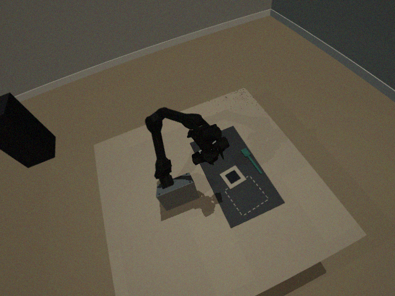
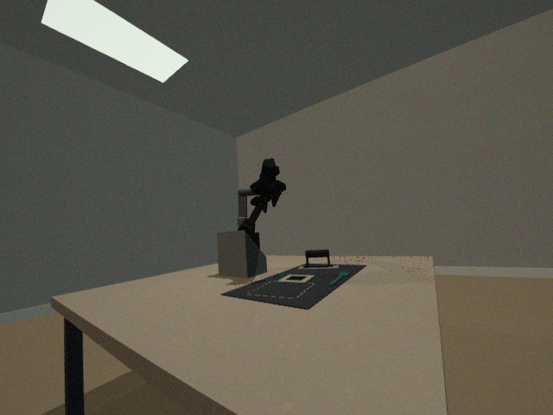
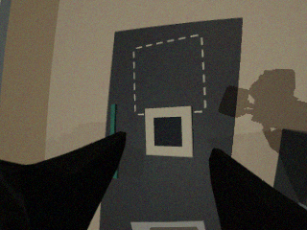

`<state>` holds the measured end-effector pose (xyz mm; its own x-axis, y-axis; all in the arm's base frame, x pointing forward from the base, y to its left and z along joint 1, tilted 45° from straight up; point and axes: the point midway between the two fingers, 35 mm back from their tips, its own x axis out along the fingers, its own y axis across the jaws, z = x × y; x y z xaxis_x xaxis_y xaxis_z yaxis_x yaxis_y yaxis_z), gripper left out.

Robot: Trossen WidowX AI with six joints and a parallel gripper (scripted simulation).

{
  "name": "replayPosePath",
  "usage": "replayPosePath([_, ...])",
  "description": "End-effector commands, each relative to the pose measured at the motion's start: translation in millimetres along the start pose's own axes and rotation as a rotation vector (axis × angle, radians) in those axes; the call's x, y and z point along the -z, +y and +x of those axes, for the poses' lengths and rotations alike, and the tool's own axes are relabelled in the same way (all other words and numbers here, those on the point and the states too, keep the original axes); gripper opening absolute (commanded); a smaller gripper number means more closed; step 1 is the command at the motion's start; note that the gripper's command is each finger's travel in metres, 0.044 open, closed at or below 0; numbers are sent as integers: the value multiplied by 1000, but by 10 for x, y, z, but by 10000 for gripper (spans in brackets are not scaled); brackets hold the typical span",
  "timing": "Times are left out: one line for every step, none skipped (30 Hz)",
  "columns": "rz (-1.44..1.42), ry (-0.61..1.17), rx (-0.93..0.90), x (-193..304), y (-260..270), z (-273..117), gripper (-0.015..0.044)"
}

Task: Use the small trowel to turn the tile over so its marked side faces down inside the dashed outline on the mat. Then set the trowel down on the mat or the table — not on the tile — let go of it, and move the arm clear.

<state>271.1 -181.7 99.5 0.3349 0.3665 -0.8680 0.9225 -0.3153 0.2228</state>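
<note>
The cream tile (image 1: 224,174) (image 2: 296,277) (image 3: 168,131) lies flat, dark square mark up. It overlaps one edge of the dashed outline (image 1: 234,203) (image 3: 134,81) but lies mostly outside it. A pale plate (image 3: 168,224) with a raised black handle (image 2: 317,253), trowel-like, lies at the mat's far end; the arm hides it in the top view. A green tool (image 1: 255,164) (image 2: 340,278) (image 3: 113,120) with a square blade and thin straight handle lies along the mat's long edge. My gripper (image 1: 217,160) (image 2: 270,208) (image 3: 168,147) is open and empty, high above the mat.
The dark mat (image 1: 274,198) (image 2: 308,301) (image 3: 221,48) lies on the pale table (image 1: 178,254) (image 2: 357,339). The arm's grey box base (image 1: 178,197) (image 2: 232,254) stands beside the mat's other long edge. Small dark specks mark the table's far corner.
</note>
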Motion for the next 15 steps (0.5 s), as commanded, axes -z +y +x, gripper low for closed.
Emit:
replayPosePath([98, 34, 15, 285, 153, 110, 270])
replayPosePath([125, 43, 21, 364, 188, 139, 270])
replayPosePath([153, 51, 27, 445, 221, 168, 270])
replayPosePath([180, 60, 34, 527, 251, 197, 270])
replayPosePath([208, 68, 41, 610, 279, 226, 270])
replayPosePath([236, 76, 50, 694, 305, 255, 270])
replayPosePath([263, 84, 58, 780, 329, 284, 270])
replayPosePath([291, 92, 67, 867, 350, 313, 270])
replayPosePath([319, 99, 77, 955, 368, 341, 270])
replayPosePath([334, 106, 86, 1055, 385, 373, 270])
replayPosePath([348, 111, 95, 1143, 396, 401, 270])
replayPosePath([361, 116, 103, 1228, 405, 427, 270])
replayPosePath([374, 121, 112, 1314, 412, 453, 270])
replayPosePath([387, 126, 121, 1401, 417, 478, 270])
replayPosePath([401, 130, 130, 1488, 419, 503, 270])
